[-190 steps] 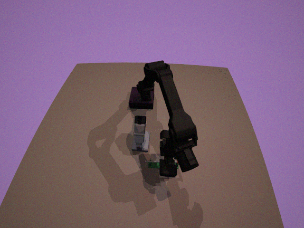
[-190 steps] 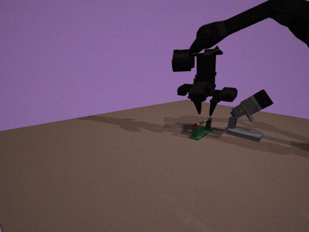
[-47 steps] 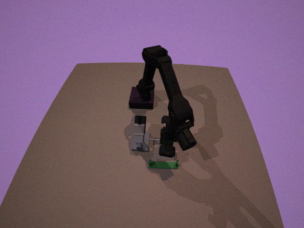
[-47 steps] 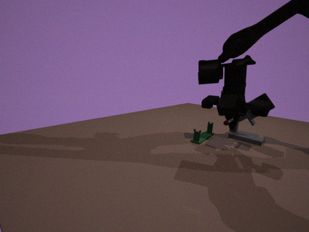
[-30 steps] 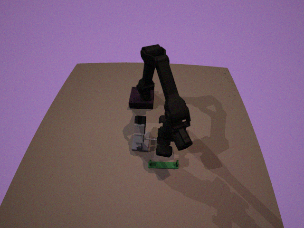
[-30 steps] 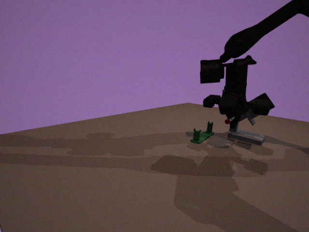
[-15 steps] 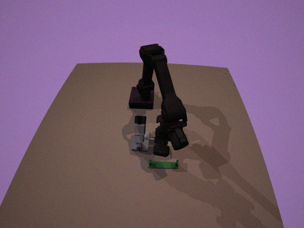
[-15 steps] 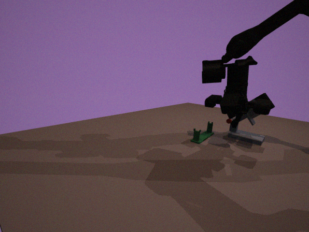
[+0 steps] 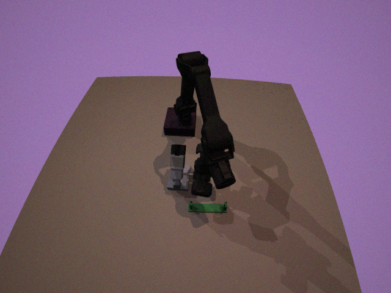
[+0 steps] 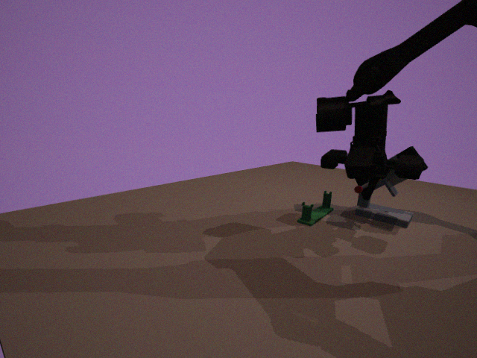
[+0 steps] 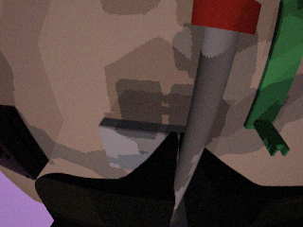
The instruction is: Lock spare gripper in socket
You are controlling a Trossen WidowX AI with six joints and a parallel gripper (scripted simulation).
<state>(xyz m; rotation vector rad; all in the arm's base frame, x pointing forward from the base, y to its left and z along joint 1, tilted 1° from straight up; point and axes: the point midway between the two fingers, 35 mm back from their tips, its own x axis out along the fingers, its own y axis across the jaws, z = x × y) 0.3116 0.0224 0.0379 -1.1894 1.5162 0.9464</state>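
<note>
My gripper is shut on the lock pin, a grey shaft with a red head. The pin lies about level above the table, its plain end towards the grey mount. In the top view that end is close beside the socket; whether it has entered the hole cannot be told. The spare gripper, grey with a black end, stands tilted at the mount's socket. My gripper hides the socket in the exterior view.
A green rack with two notched posts stands on the table just beyond my gripper, holding nothing. The dark purple arm base is behind the mount. Arm shadows cross the table.
</note>
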